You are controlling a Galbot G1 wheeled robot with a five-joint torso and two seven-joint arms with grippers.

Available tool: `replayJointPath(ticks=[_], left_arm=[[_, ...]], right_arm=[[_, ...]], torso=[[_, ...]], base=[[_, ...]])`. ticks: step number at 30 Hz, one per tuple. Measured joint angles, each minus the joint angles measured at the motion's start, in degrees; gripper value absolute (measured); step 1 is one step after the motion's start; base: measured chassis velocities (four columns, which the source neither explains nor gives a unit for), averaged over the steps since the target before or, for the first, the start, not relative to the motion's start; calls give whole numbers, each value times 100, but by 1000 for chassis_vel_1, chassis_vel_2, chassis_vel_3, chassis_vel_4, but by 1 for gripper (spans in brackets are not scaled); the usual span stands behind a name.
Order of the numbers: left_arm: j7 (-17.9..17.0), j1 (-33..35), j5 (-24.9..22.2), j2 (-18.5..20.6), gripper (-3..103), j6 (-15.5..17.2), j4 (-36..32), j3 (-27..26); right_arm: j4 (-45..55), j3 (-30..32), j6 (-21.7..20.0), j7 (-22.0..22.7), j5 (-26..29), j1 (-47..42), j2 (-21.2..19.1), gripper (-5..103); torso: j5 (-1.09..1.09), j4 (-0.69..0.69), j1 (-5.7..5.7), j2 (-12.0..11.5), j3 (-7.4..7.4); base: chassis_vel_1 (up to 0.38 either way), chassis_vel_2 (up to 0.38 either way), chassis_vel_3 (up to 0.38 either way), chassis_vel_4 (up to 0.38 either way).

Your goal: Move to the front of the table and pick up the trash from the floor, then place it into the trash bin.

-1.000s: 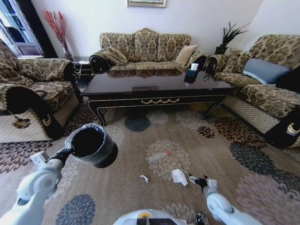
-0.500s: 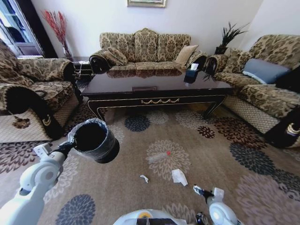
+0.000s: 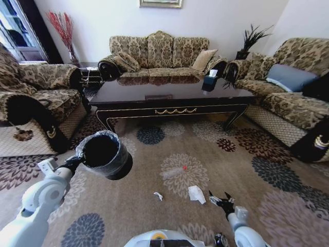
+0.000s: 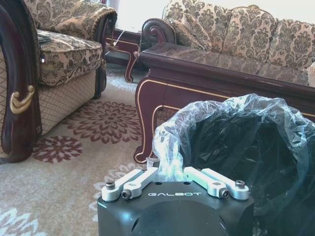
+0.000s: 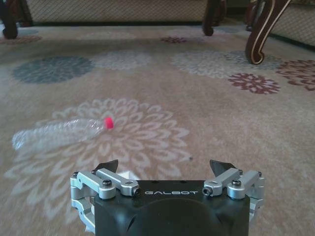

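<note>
Two arms share the job: the right gripper (image 3: 219, 197), fingers spread wide and empty, hovers just beside the tissue (image 3: 196, 193); the bottle (image 5: 59, 132) lies crosswise beyond it, toward the table (image 3: 169, 95). The left gripper (image 4: 172, 173) clamps the bin (image 3: 104, 154) aloft.

White arms (image 3: 41, 193) (black GALBOT grippers)

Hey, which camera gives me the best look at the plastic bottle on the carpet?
The right wrist view. The plastic bottle lies on its side there, large and unobstructed, its red cap toward the table leg, just ahead of the open right claw. The head view shows it small and faint.
</note>
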Motion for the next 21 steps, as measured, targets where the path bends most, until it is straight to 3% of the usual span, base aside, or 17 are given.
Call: replayJointPath(ticks=[21], left_arm=[[-9,81,17,0,4,5,-110,-44]], right_arm=[[-294,-303,166,-89,-682,-209,219,100]], torso=[[0,-1,-1,2,-1]], base=[[146,-140,-143,140]])
